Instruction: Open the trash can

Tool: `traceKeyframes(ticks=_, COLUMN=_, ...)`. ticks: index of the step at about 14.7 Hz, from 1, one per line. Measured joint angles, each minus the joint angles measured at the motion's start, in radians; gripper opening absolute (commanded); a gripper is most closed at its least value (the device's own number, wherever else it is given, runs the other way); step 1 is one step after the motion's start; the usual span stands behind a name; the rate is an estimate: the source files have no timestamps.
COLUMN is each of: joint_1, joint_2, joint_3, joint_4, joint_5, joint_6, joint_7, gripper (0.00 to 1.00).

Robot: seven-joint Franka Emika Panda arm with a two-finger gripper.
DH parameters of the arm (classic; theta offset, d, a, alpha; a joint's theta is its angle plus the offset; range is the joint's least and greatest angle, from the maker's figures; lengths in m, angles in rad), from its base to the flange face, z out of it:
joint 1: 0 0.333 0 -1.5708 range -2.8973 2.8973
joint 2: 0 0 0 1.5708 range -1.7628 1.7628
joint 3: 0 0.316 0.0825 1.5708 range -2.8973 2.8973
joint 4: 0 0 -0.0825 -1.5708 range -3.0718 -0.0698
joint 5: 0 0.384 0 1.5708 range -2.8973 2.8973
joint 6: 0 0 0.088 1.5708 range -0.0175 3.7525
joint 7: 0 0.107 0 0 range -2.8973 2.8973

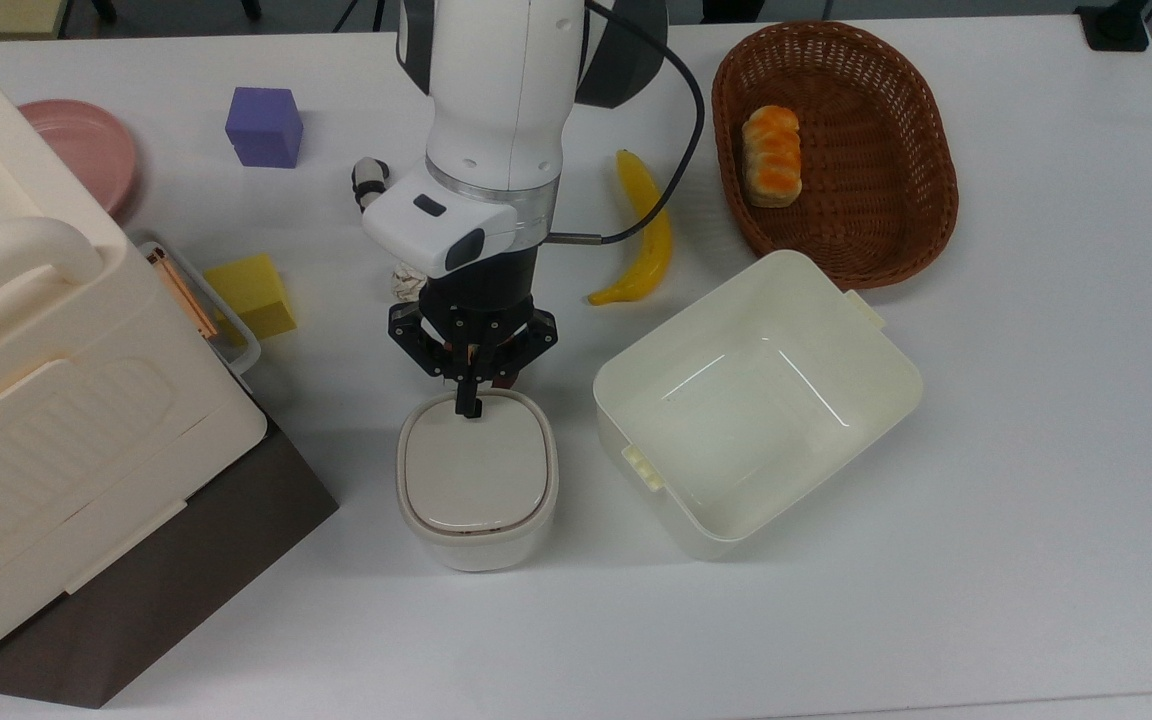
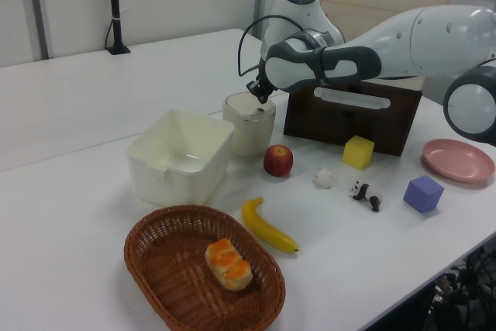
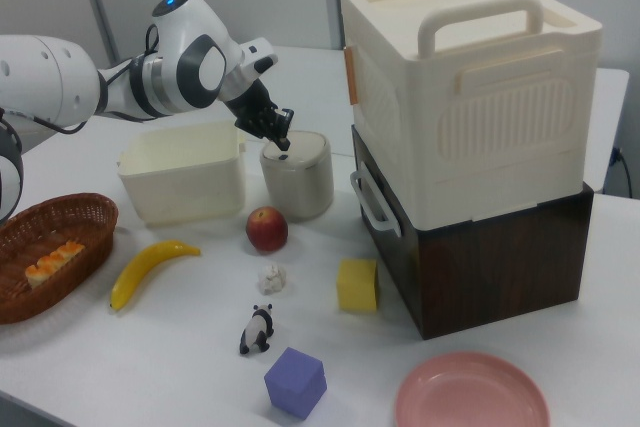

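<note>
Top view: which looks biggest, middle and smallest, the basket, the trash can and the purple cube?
As they look in the top view, largest to smallest:
1. The basket, clearly the biggest.
2. The trash can, smaller than the basket.
3. The purple cube, by far the smallest.

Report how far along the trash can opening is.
Done: the gripper has reached the small cream-white plastic trash can, its jaws closed together. In hand: the tip sits at the tiny black push button on the rim. Left: the flat beige lid is still shut, so it has yet to pop open.
</note>
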Motion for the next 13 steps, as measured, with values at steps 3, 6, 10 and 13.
traceKeyframes(ticks=3, joint_1=0.001, joint_2=0.007, joint_3=0.000, joint_4=0.000, joint_5=-0.017, joint_6=0.000, joint_7=0.000, gripper=0.00)
traceKeyframes(ticks=6, joint_1=0.002, joint_2=0.016, joint_3=0.001, joint_4=0.000, joint_5=-0.026, joint_6=0.000, joint_7=-0.003, gripper=0.00)
traceKeyframes(ticks=10, joint_1=0.003, joint_2=0.022, joint_3=0.001, joint_4=0.000, joint_5=-0.036, joint_6=0.000, joint_7=-0.003, gripper=0.00)
traceKeyframes(ticks=13, joint_1=0.004, joint_2=0.023, joint_3=0.001, joint_4=0.000, joint_5=-0.048, joint_6=0.000, joint_7=-0.004, gripper=0.00)
